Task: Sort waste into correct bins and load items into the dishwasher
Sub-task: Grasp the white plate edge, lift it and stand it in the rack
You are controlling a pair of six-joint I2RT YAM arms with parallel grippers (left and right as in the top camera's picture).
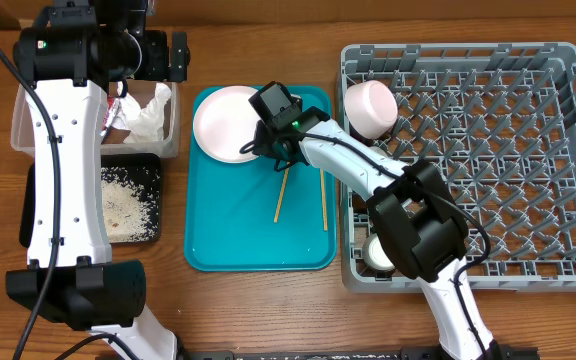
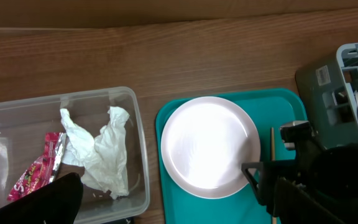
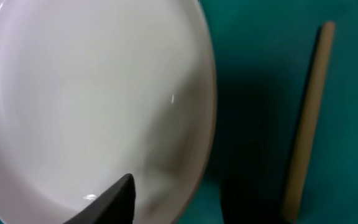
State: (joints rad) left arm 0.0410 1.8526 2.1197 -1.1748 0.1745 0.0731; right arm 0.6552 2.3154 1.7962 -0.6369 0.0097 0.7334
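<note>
Overhead: your right gripper (image 1: 265, 140) sits at the right rim of the plate (image 1: 224, 122), mid-frame on the teal tray (image 1: 238, 235). Probably you're taking it to the dish rack (image 1: 528, 150) at right, where a bowl (image 1: 370, 108) is already racked. Your left gripper (image 1: 166, 55) hovers over the clear tub (image 1: 15, 128) at upper left; it's parted. The left wrist view shows the tub's napkins (image 2: 101, 152) and red wrapper (image 2: 35, 174) far more clearly. Only the right wrist view shows the jaws apart, straddling the plate rim, with a chopstick (image 3: 306, 118) just beside.
</note>
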